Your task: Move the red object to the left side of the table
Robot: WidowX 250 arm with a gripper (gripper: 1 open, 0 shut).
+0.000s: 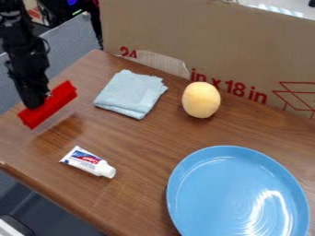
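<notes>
The end effector (29,93) pointed straight down at the far left of the desk (147,147), its jaws nearly closed and pinched on the red object (46,104) at about the block's middle. So the block lay directly under the tool, not off to any side. Its long axis ran on a diagonal, from the near-left corner of the desk up toward the back right, and it looked to be resting on or just above the wood – which of the two I could not tell.

The block was already close to the desk's left edge, well apart from everything else. A folded pale-blue cloth (131,92) sat to its right, a yellow-orange ball (201,100) beyond that, a toothpaste tube (88,162) nearer the front, and a blue plate (238,194) at the front right. A cardboard box (209,46) stood along the back. Nothing crowded the block, so releasing and lifting away seemed unobstructed.
</notes>
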